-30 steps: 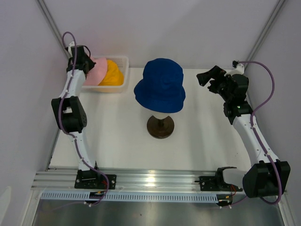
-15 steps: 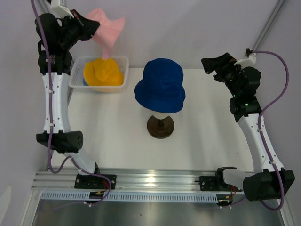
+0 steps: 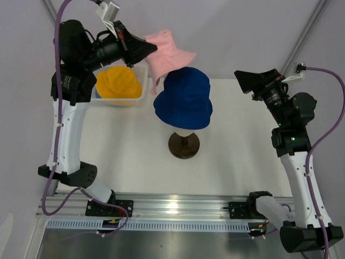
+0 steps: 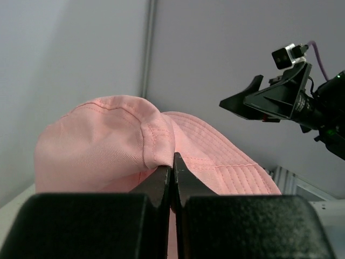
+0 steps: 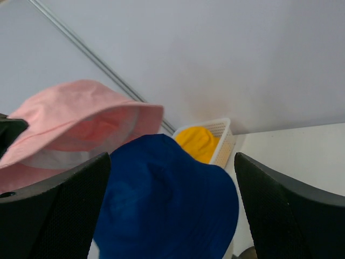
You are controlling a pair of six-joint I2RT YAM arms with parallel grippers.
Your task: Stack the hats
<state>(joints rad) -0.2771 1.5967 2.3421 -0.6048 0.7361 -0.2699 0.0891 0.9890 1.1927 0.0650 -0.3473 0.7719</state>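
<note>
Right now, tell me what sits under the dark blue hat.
A cream mannequin head, only its bottom showing, on a dark stand; the hat covers the rest.

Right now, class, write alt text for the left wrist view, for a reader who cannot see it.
The left gripper, shut, pinches a fold of the pink hat, which fills the middle of the frame. At upper right the right gripper stands open against a pale wall.

We see bright, even, diffuse light from above; the worktop (image 3: 135, 156) reads almost pure white. A glare patch sits on the metal rail (image 3: 172, 204) at the near edge. The stand (image 3: 184, 144) throws only a faint, soft shadow. In its wrist view the right gripper (image 5: 172, 157) has dark, blurred fingers (image 5: 59, 210), out of focus.
</note>
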